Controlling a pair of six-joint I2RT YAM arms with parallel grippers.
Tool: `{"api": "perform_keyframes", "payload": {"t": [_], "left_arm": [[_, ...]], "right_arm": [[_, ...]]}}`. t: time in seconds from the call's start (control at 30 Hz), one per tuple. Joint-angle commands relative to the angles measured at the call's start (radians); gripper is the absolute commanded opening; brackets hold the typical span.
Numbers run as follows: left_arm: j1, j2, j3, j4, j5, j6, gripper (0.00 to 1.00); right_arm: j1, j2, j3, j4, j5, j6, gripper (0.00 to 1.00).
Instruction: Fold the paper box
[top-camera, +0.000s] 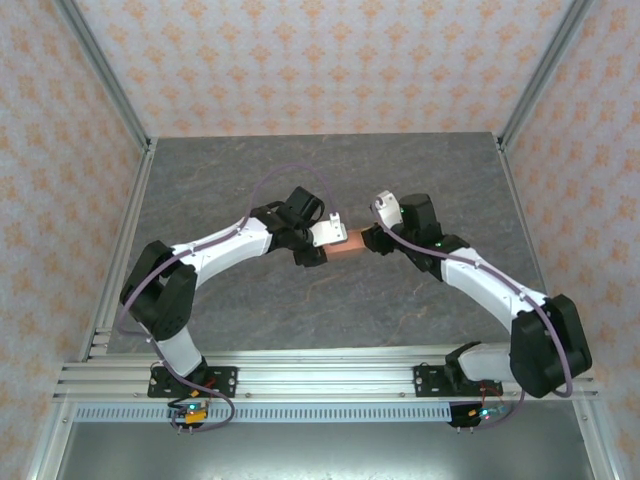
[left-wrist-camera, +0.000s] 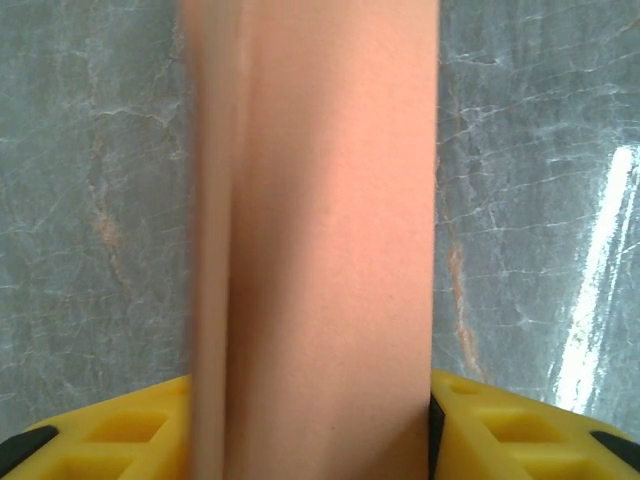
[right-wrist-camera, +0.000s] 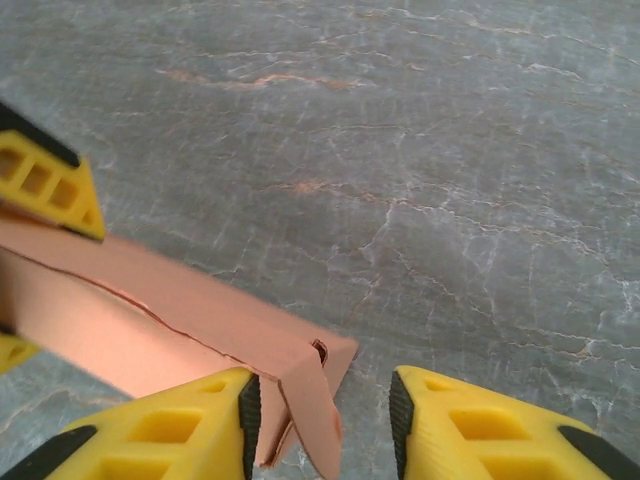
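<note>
Top external: we note the paper box (top-camera: 353, 243) over the mid-bench (top-camera: 300, 170), between the left end effector (top-camera: 335, 237) and the right end effector (top-camera: 370, 241). Left wrist: its fingers (left-wrist-camera: 500, 425) are clamped on the box's sides. Right wrist: the jaws stand apart around a loose end flap (right-wrist-camera: 312, 405). We judge the card light, thin and crease-prone, best pinched near its fold lines.

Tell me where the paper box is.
Top view: the paper box is mid-table, held by the left claw, the right claw at its other end.
</note>
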Motion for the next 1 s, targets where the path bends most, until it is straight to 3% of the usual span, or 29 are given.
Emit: {"api": "perform_keyframes", "payload": {"t": [0.0,0.13,0.57,0.73,0.97], "left_arm": [[0.013,0.026,0.02,-0.044,0.052,0.012,0.51],[0.028,0.032,0.028,-0.034,0.081,0.01,0.53],[0.031,0.027,0.021,0.012,0.093,0.023,0.51],[0.031,0.021,0.02,0.023,0.081,0.025,0.51],[0.03,0.015,0.011,0.052,0.074,0.02,0.51]], "right_arm": [[0.006,0.016,0.041,-0.014,0.051,0.013,0.36],[0.008,0.04,0.065,-0.047,0.041,-0.005,0.29],[0.014,0.088,0.106,-0.061,0.011,-0.038,0.31],[0.03,0.126,0.17,-0.131,-0.013,-0.042,0.14],[0.036,0.137,0.187,-0.146,0.024,-0.067,0.11]]}}
